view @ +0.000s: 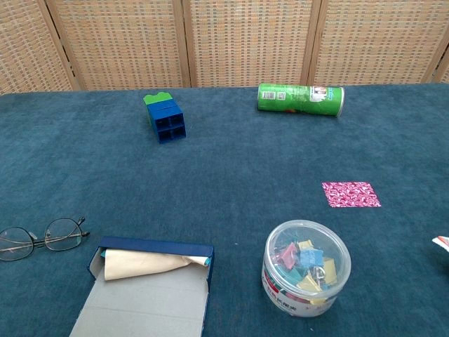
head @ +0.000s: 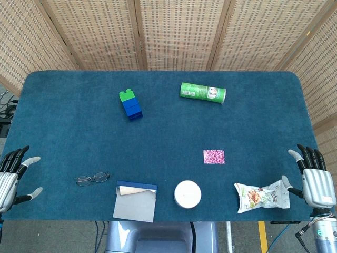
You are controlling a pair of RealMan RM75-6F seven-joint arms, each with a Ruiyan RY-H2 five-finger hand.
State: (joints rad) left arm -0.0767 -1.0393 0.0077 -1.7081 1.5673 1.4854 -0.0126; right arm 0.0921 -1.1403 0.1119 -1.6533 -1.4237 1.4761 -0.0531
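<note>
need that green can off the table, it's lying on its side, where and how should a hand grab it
Take the green cylindrical snack can around the middle of its body, coming down from above. It lies on its side across the blue cloth table, so its round wall faces up with open space on both long sides for fingers. The right hand, open at the edge, is probably nearer.

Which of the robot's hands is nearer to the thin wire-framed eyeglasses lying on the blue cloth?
Left. The left hand hovers over the table's left edge, a short way from the thin wire-framed eyeglasses. The right hand is above the opposite edge, far across the table.
</note>
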